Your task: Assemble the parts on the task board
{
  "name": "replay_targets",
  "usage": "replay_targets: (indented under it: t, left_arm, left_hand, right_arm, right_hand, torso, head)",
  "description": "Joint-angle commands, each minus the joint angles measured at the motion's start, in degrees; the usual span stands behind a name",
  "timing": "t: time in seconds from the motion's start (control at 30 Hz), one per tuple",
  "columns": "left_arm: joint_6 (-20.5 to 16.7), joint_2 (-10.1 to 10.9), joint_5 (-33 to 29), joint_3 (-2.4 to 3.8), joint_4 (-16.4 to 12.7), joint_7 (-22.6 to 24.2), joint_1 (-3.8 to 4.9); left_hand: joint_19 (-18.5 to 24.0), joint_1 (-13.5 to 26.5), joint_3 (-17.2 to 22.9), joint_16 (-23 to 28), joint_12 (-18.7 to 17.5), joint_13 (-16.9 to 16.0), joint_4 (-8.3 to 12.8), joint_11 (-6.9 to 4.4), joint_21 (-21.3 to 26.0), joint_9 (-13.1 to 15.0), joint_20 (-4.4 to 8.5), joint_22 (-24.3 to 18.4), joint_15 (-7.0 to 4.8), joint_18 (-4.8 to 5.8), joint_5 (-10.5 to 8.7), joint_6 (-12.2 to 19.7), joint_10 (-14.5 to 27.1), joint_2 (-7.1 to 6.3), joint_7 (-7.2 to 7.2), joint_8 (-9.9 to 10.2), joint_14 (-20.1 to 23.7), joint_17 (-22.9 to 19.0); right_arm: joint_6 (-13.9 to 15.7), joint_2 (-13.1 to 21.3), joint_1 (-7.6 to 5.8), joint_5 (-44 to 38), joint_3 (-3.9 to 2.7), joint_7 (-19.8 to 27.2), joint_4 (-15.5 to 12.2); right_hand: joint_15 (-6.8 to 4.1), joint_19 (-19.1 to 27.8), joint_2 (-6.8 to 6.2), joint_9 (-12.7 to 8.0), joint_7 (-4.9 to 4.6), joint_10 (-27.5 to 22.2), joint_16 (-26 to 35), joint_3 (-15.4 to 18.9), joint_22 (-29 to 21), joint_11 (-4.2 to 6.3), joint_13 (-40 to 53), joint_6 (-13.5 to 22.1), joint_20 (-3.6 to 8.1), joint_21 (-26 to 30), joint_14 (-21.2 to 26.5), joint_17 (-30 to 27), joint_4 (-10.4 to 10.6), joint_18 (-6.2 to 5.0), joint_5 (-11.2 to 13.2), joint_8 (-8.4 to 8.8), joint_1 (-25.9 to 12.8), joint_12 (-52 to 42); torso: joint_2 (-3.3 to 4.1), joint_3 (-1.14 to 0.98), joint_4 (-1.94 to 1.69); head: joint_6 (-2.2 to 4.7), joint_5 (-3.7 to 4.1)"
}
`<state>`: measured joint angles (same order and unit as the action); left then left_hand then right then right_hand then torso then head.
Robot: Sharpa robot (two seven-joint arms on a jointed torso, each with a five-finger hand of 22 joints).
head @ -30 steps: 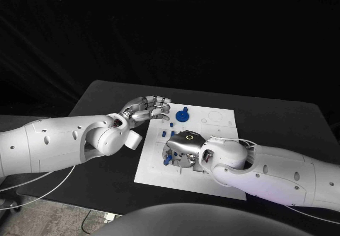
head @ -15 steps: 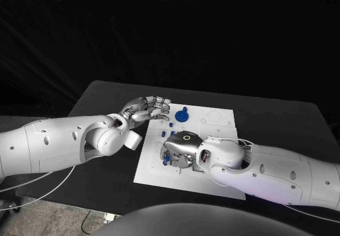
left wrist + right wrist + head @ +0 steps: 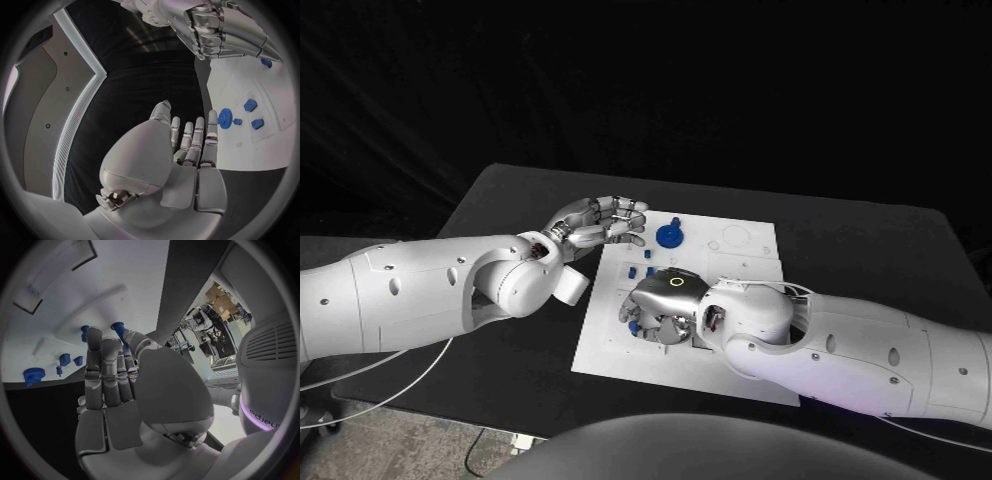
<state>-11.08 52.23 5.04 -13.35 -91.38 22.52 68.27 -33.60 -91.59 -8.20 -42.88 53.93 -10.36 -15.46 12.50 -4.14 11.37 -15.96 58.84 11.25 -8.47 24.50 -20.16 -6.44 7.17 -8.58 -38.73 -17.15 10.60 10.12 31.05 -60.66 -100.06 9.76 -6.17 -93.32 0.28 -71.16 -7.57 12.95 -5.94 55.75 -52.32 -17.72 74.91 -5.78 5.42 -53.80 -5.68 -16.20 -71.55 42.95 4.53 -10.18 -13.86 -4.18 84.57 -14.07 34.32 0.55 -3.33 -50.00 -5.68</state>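
Task board [image 3: 733,262], a white plate, lies mid-tabletop [image 3: 502,200] in the head view; a blue gear part [image 3: 672,237] stands near its far edge. The left robot hand [image 3: 599,222] hovers at the board's far left corner, fingers loosely curled, holding nothing. The right robot hand [image 3: 664,305] reaches down over the board's near left area.

Left wrist view: the left robot hand's fingers are spread, empty, beside the board.

Right wrist view: the right robot hand's fingers touch a blue peg [image 3: 119,330]; whether they grip it I cannot tell.
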Motion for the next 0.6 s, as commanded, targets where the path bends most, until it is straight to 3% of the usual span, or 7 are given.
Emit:
replay_targets:
  t: [0.03,0.2,0.37,0.47,0.6]
  left_arm:
    - [1.12,-0.13,0.09,0.03,-0.02,0.33,-0.02]
    - [1.03,-0.11,0.09,0.03,-0.03,0.36,-0.02]
    - [0.81,-0.02,0.09,0.03,-0.13,0.6,-0.02]
    - [0.58,0.02,0.09,0.03,-0.08,0.84,-0.03]
    - [0.37,0.11,0.09,0.03,0.02,1.15,-0.03]
  left_hand:
    - [-0.14,-0.23,0.0,-0.32,0.38,0.11,0.5,0.31,0.03,-0.11,-0.26,-0.02,0.42,-0.5,0.27,0.29,0.11,0.34,-1.88,-0.25,0.01,-0.07]
    - [-0.14,-0.23,0.0,-0.33,0.38,0.11,0.5,0.31,0.03,-0.11,-0.26,-0.02,0.42,-0.5,0.28,0.3,0.11,0.34,-1.88,-0.25,0.01,-0.07]
    - [-0.16,-0.25,-0.01,-0.34,0.4,0.12,0.52,0.33,0.03,-0.13,-0.26,-0.01,0.43,-0.49,0.26,0.31,0.12,0.33,-1.88,-0.26,0.0,-0.08]
    - [-0.18,-0.12,-0.12,-0.37,0.43,0.17,0.42,0.32,0.02,-0.18,-0.26,-0.01,0.42,-0.47,0.15,0.34,0.15,0.32,-1.94,-0.31,0.01,-0.11]
    - [-0.21,0.03,-0.22,-0.39,0.46,0.21,0.31,0.3,0.01,-0.22,-0.25,0.0,0.41,-0.46,0.09,0.37,0.18,0.32,-1.97,-0.35,0.03,-0.13]
  right_arm:
    - [-1.23,0.12,0.01,0.36,0.0,0.07,-0.05]
    - [-0.02,0.88,-0.01,1.23,0.0,-0.05,-0.57]
    - [1.92,3.07,-1.02,2.56,-0.16,-0.25,-2.41]
    - [3.47,5.7,-2.75,4.72,-0.32,-0.19,-4.37]
    - [5.79,10.45,-6.12,9.6,-0.43,0.11,-7.42]
  right_hand:
    - [0.11,0.86,-0.2,-0.62,0.78,-3.64,0.73,0.34,1.24,-0.57,0.01,3.0,-0.21,0.65,1.16,-0.74,0.3,0.03,1.26,0.53,-0.81,0.66]
    - [0.6,2.04,-0.84,-1.84,2.03,-12.31,2.67,3.47,0.95,-1.24,0.23,8.2,-0.99,1.96,3.89,-2.9,1.22,0.12,4.45,0.43,-1.66,1.05]
    - [0.96,2.79,-2.05,-2.14,2.14,-18.21,3.31,7.37,0.66,-1.28,0.83,9.02,-1.47,3.49,5.95,-3.78,5.7,-0.04,5.75,0.08,0.4,-1.09]
    - [1.12,2.55,-2.47,-2.2,1.74,-20.08,2.76,8.53,0.67,-1.24,1.69,8.83,-1.57,4.23,6.24,-3.68,9.93,-0.15,6.18,-0.2,2.44,-4.26]
    - [1.09,2.04,-2.45,-2.08,0.97,-19.96,2.02,9.1,0.76,-1.27,2.45,7.95,-1.6,4.54,5.87,-3.37,11.99,-0.17,6.63,-0.67,2.17,-7.08]
  torso:
    - [0.02,0.01,0.0]
    - [0.01,-0.02,-0.01]
    - [0.03,0.0,-0.01]
    - [-0.03,0.02,0.05]
    - [-0.09,-0.02,0.1]
  head:
    - [0.0,-0.01]
    - [0.0,-0.15]
    - [0.0,0.03]
    - [0.0,0.28]
    - [0.0,0.6]
